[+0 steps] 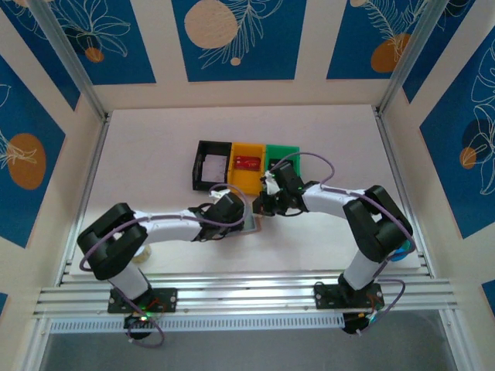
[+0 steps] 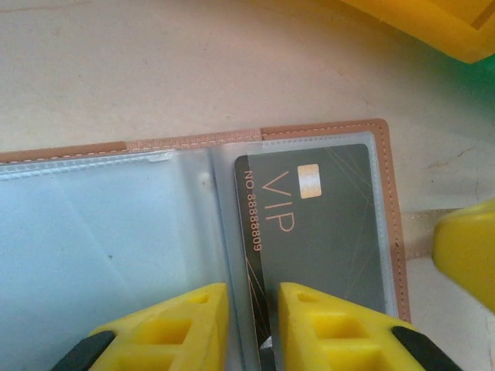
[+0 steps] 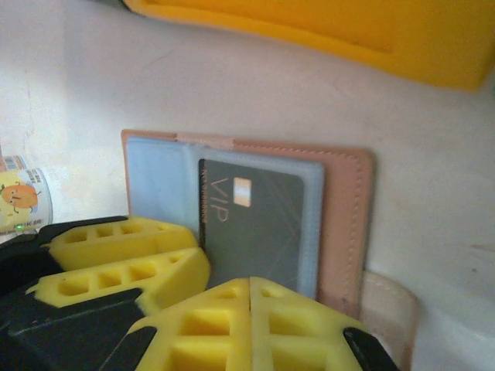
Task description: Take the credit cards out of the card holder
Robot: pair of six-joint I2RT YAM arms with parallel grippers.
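Toward the near edge of the table (image 1: 155,147), mid-width: card holder (image 2: 325,128) lying open, inside up.
Card: grey VIP card (image 2: 325,224) in a clear pocket.
Left gripper (image 2: 254,297): fingers narrowly apart, astride the card's left edge.
Right gripper (image 3: 249,290): fingers together, tips at the holder's edge.

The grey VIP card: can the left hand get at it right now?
Probably yes. The left hand has a finger on either side of the VIP card's left edge, with only the card holder's clear plastic partly covering it. Whether it actually grips is unclear.
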